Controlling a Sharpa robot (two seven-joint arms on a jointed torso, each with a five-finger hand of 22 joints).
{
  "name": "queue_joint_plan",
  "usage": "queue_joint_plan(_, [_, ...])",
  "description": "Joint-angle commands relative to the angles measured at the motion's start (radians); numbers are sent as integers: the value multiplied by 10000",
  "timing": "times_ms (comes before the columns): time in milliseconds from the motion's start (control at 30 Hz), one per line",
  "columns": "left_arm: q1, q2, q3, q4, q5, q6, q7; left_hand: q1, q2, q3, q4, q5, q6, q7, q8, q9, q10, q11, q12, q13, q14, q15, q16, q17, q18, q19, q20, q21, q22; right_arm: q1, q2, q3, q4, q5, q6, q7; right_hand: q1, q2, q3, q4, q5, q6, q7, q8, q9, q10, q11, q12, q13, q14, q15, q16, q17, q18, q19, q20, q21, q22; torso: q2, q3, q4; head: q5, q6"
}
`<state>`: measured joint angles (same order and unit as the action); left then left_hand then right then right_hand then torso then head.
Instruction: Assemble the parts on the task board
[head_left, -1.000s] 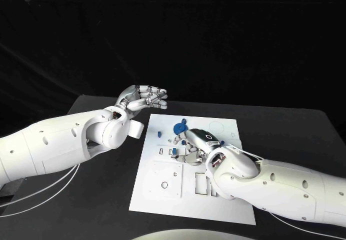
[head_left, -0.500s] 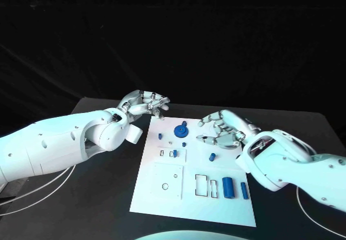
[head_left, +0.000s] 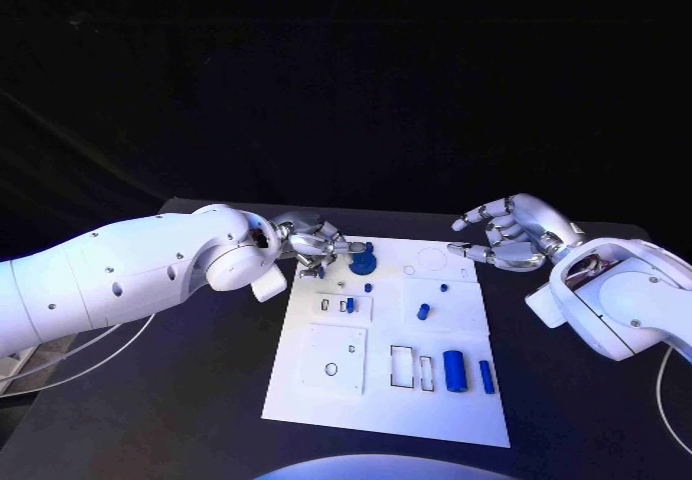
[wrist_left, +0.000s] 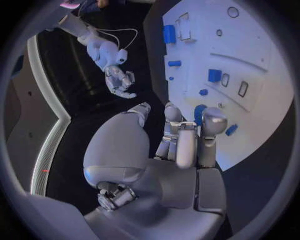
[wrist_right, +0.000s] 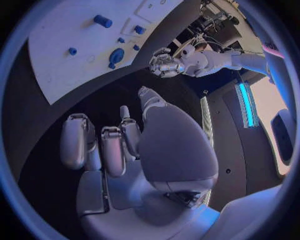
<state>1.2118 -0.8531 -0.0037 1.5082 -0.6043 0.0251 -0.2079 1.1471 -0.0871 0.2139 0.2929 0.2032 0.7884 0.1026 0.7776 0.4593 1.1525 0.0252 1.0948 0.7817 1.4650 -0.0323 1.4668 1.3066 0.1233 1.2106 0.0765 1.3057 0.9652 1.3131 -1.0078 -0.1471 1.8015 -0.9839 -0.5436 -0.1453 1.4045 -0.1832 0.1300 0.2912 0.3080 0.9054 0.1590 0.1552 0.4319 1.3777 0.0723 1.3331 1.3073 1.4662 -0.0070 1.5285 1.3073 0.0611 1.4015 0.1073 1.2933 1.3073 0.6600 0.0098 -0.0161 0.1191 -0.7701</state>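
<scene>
Task board (head_left: 335, 385): white plate, centred on black table (head_left: 173, 400); rectangular cutouts and round holes across its surface.

Left hand (head_left: 312, 246): over the board's far left corner, fingers curled downward, close above a small blue part (head_left: 320, 271) at the board's left edge; grip or contact not discernible.

Right hand (head_left: 508, 232): raised beyond the board's far right corner, off the plate; fingers apart and loosely curved, nothing held.

Round blue part (head_left: 362, 265): on the far portion of the board, just beside the left hand's fingertips.

Small blue parts (head_left: 424, 312): scattered mid-board, lying apart.

Two blue cylinders (head_left: 456, 371): side by side near the board's right edge, beside the rectangular slots.
</scene>
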Motion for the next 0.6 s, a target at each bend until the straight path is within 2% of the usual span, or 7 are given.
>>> queue_joint_plan(33, [72, 226, -4, -212, -1245, 1180, -1962, -122, -11, -91, 8, -29, 5, -106, 211, 124, 253, -58, 384, 444, 433, -85, 56, 230, -108, 169, -58, 173, 285, 26, -48, 0, -108, 398, 195, 195, -84, 16, -8, -8, 20, -16, -23, 68, 8, -47, 5, -35, 206, 702, 82, -36, 1135, 122, -46, 5, -35, 522, -51, 32, -12, -16, -55])
queue_joint_plan(167, [217, 630, -55, -539, -1722, 1474, -2471, -289, 50, -246, 19, -47, 52, -221, 585, 382, 603, -159, 917, 1078, 479, -176, 90, 293, -146, 283, -133, 319, 521, 49, -82, 0, -261, 437, 181, 168, -101, 6, -31, -6, 21, -58, -21, 77, 12, -109, 5, -113, 131, 680, 79, -70, 1057, 138, -90, 2, -115, 469, -54, 31, 0, -40, -79])
queue_joint_plan(333, [402, 1013, -162, -751, -2266, 1801, -2745, -440, 117, -336, 22, -68, 53, -274, 767, 530, 663, -206, 1056, 1209, 484, -218, 87, 288, -149, 284, -168, 345, 552, 60, -69, 0, -374, 450, 189, 113, -110, 4, -39, -4, 21, -66, -21, 81, 13, -119, 5, -126, 118, 676, 79, -76, 1046, 139, -92, 1, -121, 466, -30, 23, -2, -30, -98])
queue_joint_plan(433, [507, 1208, -225, -861, -2571, 2018, -2850, -558, 153, -395, 25, -96, 35, -292, 844, 603, 657, -222, 1087, 1223, 485, -233, 86, 284, -149, 277, -182, 351, 555, 63, -51, -1, -427, 449, 201, 67, -115, 3, -44, -2, 20, -69, -21, 83, 14, -119, 5, -127, 117, 677, 78, -77, 1048, 140, -95, 1, -128, 462, -19, 15, 2, -7, -150])
queue_joint_plan(600, [612, 1441, -312, -1007, -3042, 2336, -2961, -630, 184, -431, 25, -108, 18, -304, 897, 656, 620, -232, 1075, 1181, 484, -243, 80, 272, -155, 288, -191, 366, 587, 65, -11, -2, -489, 430, 233, -10, -142, -2, -66, 3, 19, -80, -22, 94, 18, -131, 4, -145, 99, 670, 77, -88, 1025, 142, -102, 0, -146, 452, -28, 29, 8, 7, -180])
